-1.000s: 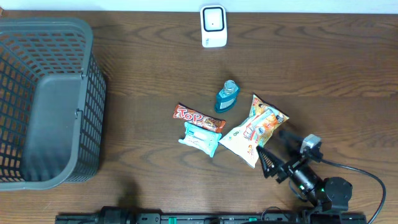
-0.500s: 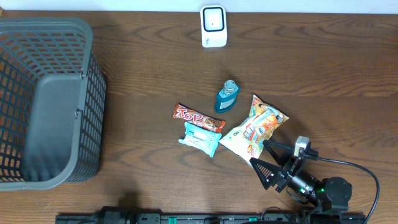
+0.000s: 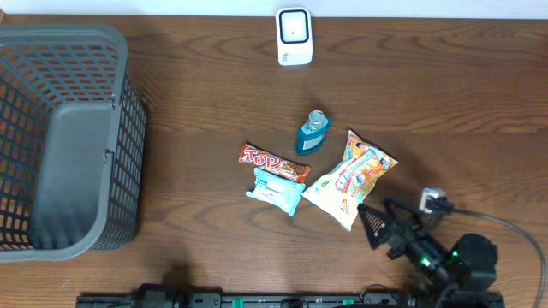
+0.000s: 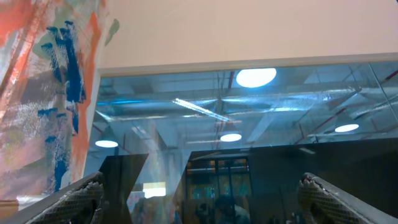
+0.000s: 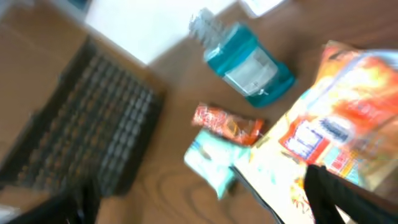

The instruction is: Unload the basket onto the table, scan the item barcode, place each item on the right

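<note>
Several items lie mid-table: a blue bottle, a red "Top" bar, a teal pack and an orange-white snack bag. A white scanner stands at the far edge. My right gripper hovers open just right of the bag's near corner, holding nothing. The blurred right wrist view shows the bottle, bar, pack and bag ahead of my open right gripper. My left gripper is open, empty and pointed at a ceiling. No barcode shows.
A large grey mesh basket fills the table's left side, seen also as the basket in the right wrist view. Bare brown wood lies between the basket and the items. The right arm's cable loops at the near right.
The right arm has shifted about near the bag's near corner, first dipping toward the front edge, then back slightly right. Its jaws stayed open. The items have not moved.
</note>
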Robot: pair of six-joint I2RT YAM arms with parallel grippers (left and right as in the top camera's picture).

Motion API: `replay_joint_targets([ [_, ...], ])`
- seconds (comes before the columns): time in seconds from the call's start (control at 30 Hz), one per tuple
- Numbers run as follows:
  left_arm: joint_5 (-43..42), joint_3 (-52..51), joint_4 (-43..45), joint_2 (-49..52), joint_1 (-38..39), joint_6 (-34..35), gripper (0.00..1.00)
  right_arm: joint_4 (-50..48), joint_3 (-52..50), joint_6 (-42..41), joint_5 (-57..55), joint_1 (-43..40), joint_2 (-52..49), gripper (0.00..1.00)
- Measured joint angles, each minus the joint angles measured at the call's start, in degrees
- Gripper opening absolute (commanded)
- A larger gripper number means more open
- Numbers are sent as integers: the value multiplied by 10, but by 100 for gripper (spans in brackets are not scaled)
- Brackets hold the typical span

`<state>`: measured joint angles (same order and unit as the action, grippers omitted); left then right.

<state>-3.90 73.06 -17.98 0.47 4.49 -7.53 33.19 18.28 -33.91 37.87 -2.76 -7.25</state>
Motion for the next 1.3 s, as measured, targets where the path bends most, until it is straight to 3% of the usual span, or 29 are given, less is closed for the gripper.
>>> replay_joint_targets([
  [0.13,33,-23,31,0,0,-1,98,122,126,51,-126,0,-88,99],
  [0.27,96,-77,92,0,0,-27,98,169,230,79,-221,0,-202,99],
  [0.43,150,-172,180,0,0,-61,98,186,307,92,-236,0,-308,99],
  [0.67,167,-316,307,0,0,-74,98,184,316,97,-209,0,-367,99],
  [0.97,174,-351,309,14,0,-51,98,179,315,98,-225,0,-455,99],
  [1.3,176,-350,233,18,0,-19,98,167,308,95,-227,0,-621,99],
])
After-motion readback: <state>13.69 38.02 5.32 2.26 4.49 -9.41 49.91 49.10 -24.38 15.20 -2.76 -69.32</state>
